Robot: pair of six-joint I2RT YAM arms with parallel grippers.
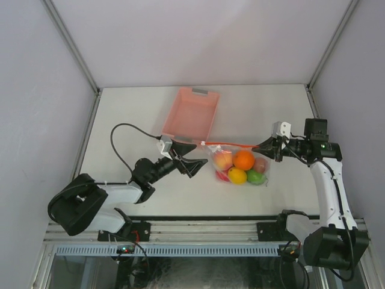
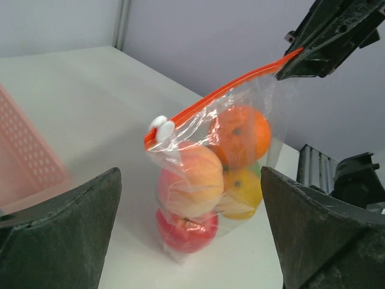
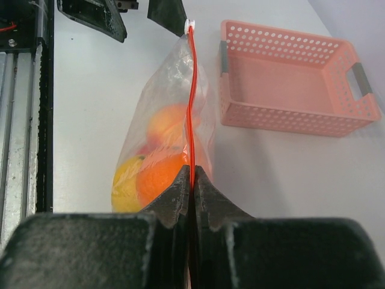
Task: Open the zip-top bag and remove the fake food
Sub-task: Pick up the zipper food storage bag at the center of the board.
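Bright even light, soft shadows, wrist views blurred up close

No text, label, brand or number can be read in any view. The zip-top bag [image 2: 191, 123] and the pink basket [image 1: 192, 114] carry no legible marking.

White table [image 1: 126, 111] between plain pale grey walls [image 1: 198, 36]
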